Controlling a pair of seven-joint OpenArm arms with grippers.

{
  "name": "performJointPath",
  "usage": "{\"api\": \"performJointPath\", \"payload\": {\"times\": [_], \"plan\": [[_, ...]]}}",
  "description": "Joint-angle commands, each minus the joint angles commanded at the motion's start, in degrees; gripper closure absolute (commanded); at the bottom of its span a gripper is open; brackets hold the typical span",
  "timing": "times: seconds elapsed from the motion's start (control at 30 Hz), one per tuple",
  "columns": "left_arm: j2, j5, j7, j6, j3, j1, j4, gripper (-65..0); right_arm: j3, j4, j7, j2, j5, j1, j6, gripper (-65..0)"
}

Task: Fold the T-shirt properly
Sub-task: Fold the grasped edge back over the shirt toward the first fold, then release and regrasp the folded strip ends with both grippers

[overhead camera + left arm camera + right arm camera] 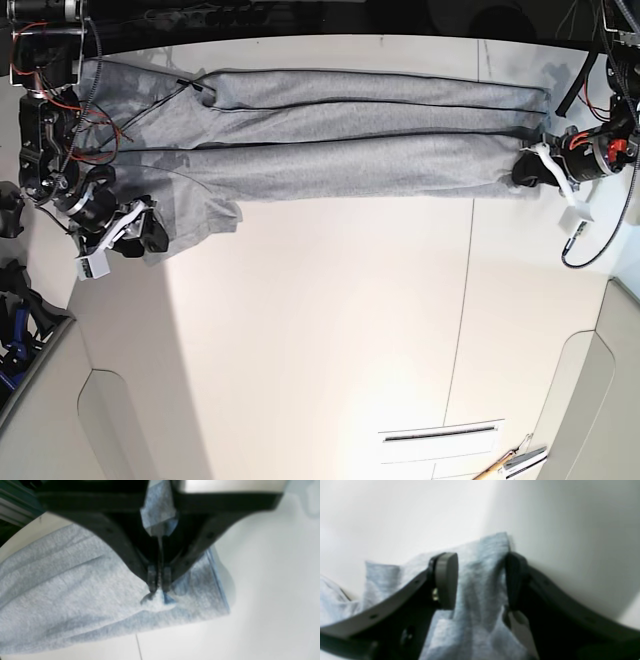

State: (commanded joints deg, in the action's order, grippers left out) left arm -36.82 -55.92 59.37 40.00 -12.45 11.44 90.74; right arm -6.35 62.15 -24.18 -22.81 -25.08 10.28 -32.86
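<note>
At left wrist: shirt [100, 585] pinched in closed left fingers [159, 590]. At right wrist: right fingers [482, 582] parted, shirt between them, grip unclear. From base: shirt spread lengthwise across far side of white surface [330, 330], long folds visible.

Count, all three views combined:
- T-shirt [350, 120]: 1, grey.
- Robot arms: 2, one left [612, 140], one right [50, 150].
- Grippers: 2, one left [159, 581], one right [482, 580].
- Gripper fingers: 4 total; 2 in left wrist view [152, 577], 2 in right wrist view [447, 580].
- Table [300, 340]: 1, white.
- Slender pen-like items [525, 462] at the base view's bottom edge: at least 2; exact number and type too small to tell.
</note>
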Motion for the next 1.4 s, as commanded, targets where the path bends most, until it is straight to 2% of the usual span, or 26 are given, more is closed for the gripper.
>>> {"api": "performJointPath", "payload": {"times": [0.13, 0.23, 0.37, 0.47, 0.67, 0.9, 1.03, 1.2, 1.23, 1.3, 1.33, 1.37, 1.4], "plan": [[0.0, 0.0, 0.0, 0.0, 0.0, 0.0, 0.0, 0.0, 0.0, 1.3, 0.0, 0.0, 0.0, 0.0, 0.00, 0.0], [0.0, 0.0, 0.0, 0.0, 0.0, 0.0, 0.0, 0.0, -0.1, 4.0, -1.1, 0.0, 0.0, 0.0, 0.02, 0.0], [0.0, -0.1, 0.0, 0.0, 0.0, 0.0, 0.0, 0.0, -1.9, 11.7, -7.3, 0.0, -3.1, -0.7, 0.02, 0.0], [0.0, -0.2, 0.5, 0.0, 0.0, 0.0, 0.0, 0.0, -6.3, 19.2, -12.4, 0.0, -7.6, -3.2, 0.02, 0.0], [-1.4, -1.4, 1.5, 0.0, 0.0, 0.0, 0.1, 0.0, -16.2, 33.3, -18.4, 0.0, -15.8, -12.5, 0.00, 0.0], [-2.4, -5.7, 6.7, 0.0, 0.0, 0.0, 1.1, 0.0, -26.6, 41.0, -19.4, 0.0, -22.9, -25.2, -0.48, 0.0], [-2.4, -6.7, 7.9, 0.0, 0.0, 0.2, 1.2, 0.0, -27.2, 40.9, -19.4, 0.4, -23.1, -30.5, -0.57, 0.0], [-2.6, -7.3, 8.6, 0.0, 0.0, 0.3, 1.2, 0.0, -27.2, 36.6, -17.9, 3.1, -20.7, -33.0, -0.37, 0.0], [-2.6, -7.3, 8.7, 0.0, 0.0, 0.3, 1.2, 0.0, -27.2, 34.9, -17.3, 3.2, -20.6, -33.0, -0.37, -0.9], [-2.6, -7.2, 8.9, 0.0, 0.0, 1.0, 1.2, -5.2, -27.2, 31.7, -15.6, 3.1, -20.6, -33.0, -0.37, -20.1], [-2.6, -7.2, 8.9, 0.0, 0.0, 1.3, 1.2, -9.7, -27.2, 30.5, -15.5, 3.1, -20.6, -33.0, -0.37, -26.9], [-2.6, -7.3, 8.8, 0.0, 0.0, 1.7, 1.2, -14.6, -27.2, 30.2, -15.8, 3.1, -20.6, -33.0, -0.37, -30.0], [-2.6, -7.3, 8.8, 0.0, 0.0, 1.8, 1.2, -18.7, -27.3, 30.3, -16.7, 3.1, -20.8, -33.0, -0.35, -29.9]]}}
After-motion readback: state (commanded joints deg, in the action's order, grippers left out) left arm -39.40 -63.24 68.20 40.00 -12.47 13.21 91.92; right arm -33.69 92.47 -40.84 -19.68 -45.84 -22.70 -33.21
